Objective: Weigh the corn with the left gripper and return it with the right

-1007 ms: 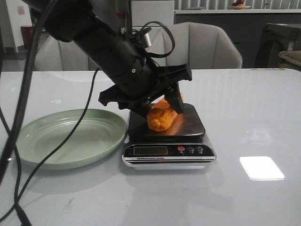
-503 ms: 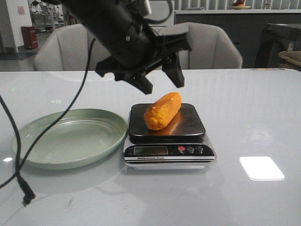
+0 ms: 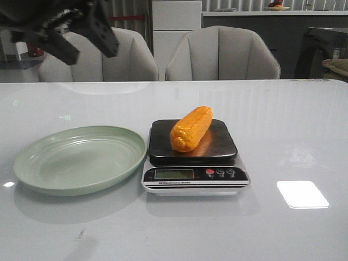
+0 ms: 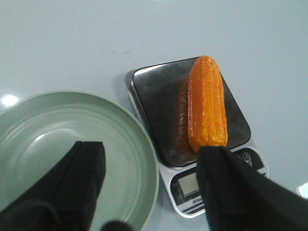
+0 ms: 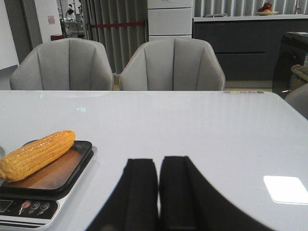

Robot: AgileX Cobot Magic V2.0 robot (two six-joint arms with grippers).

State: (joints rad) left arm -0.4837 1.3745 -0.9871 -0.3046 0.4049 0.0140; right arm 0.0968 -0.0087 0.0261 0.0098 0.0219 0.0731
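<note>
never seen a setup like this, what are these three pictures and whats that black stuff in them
This is a two-armed robot at a white table. The front view looks forward over the table; the other two come from cameras on each wrist.

The black shapes are the grippers. The left gripper is raised at the upper left with its fingers apart, holding nothing. The right gripper has its fingers together, also empty.

On the table, the corn lies on a kitchen scale. Beside it sits an empty pale green plate.

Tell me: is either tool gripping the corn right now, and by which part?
Neither. The corn lies free on the scale. The left tool is open and empty above the table; the right tool is shut on nothing.
</note>
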